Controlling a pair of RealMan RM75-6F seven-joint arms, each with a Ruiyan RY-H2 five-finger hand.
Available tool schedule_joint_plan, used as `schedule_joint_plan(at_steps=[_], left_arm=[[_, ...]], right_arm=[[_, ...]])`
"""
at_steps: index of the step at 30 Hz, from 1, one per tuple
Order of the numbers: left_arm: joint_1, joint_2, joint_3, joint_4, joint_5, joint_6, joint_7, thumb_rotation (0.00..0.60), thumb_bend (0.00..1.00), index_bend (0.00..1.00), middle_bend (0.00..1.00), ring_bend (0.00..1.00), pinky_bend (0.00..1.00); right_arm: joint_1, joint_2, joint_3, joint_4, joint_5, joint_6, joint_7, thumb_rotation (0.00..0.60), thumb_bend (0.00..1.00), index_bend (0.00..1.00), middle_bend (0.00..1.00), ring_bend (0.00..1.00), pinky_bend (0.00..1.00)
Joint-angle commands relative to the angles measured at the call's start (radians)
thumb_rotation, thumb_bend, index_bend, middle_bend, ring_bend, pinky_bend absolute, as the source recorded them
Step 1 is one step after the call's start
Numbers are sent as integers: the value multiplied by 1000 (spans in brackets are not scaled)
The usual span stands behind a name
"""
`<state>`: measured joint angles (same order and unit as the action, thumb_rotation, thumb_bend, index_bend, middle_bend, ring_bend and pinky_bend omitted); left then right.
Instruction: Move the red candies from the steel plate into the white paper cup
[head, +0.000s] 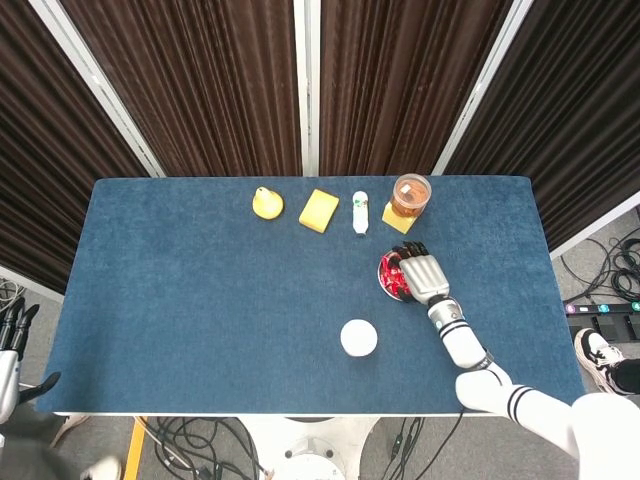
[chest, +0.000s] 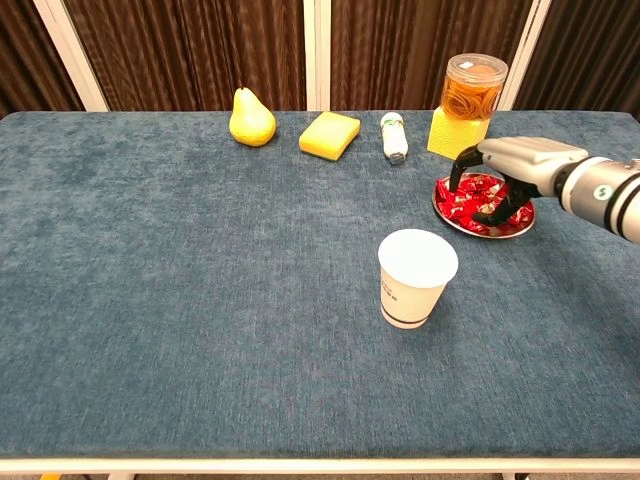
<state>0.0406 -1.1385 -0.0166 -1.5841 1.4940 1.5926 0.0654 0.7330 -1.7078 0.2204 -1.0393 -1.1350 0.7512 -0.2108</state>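
Note:
The steel plate (chest: 470, 229) of red candies (chest: 455, 202) sits right of centre on the blue table. My right hand (chest: 505, 170) arches over it, with its fingertips (chest: 458, 181) down among the candies and the thumb at the plate's near side; nothing shows gripped. From the head view the right hand (head: 422, 274) covers most of the plate (head: 384, 281). The white paper cup (chest: 416, 278) stands upright nearer the front edge, left of the plate, also seen as the cup (head: 359, 338) from above. My left hand (head: 8, 350) hangs off the table's left corner with straight fingers and holds nothing.
Along the back stand a yellow pear (chest: 251, 118), a yellow block (chest: 330, 134), a small white bottle (chest: 395, 137) lying down, and a clear jar (chest: 472, 88) on a yellow box (chest: 458, 138), just behind the plate.

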Motion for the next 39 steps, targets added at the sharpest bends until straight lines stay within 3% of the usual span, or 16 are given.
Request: schedule_joint_plan(at_steps=[1,11,17,22,30,34,39], left_arm=[[2,1,0,1,-2,0,-2,600,166,73,43,81,147],[11,1,-1,12,-12,2,-14,600,165,73,43,81,147],[14,0,-1,15,-10,4,-25,600,165,73,43,81,147],[16,1,-2,18,-9,6,-29,600,165,73,43,81,147],[14,7,-5,4,-6,6,-14,600,166,73,43,81,147],[14,11,-4,-7,-2,8,-7,600,165,73,43,81,147],[19,12,-2,-15,-2,13,-3,600,165,73,43,81,147]], right_arm=[[16,-20,0,25,8,-11,-6,600,312,366,132,0,0],[33,-66,-5,96,13,-15,6,600,327,468,158,0,0],[25,-57,-7,80,-2,8,28,600,339,553,188,0,0],[-14,47,-9,-60,-70,103,81,600,346,572,197,0,0],[-78,292,-59,-434,-277,232,241,600,345,577,200,0,0],[-78,332,-108,-517,-364,235,271,600,344,553,197,0,0],[-67,323,-147,-533,-396,211,250,600,344,523,181,0,0]])
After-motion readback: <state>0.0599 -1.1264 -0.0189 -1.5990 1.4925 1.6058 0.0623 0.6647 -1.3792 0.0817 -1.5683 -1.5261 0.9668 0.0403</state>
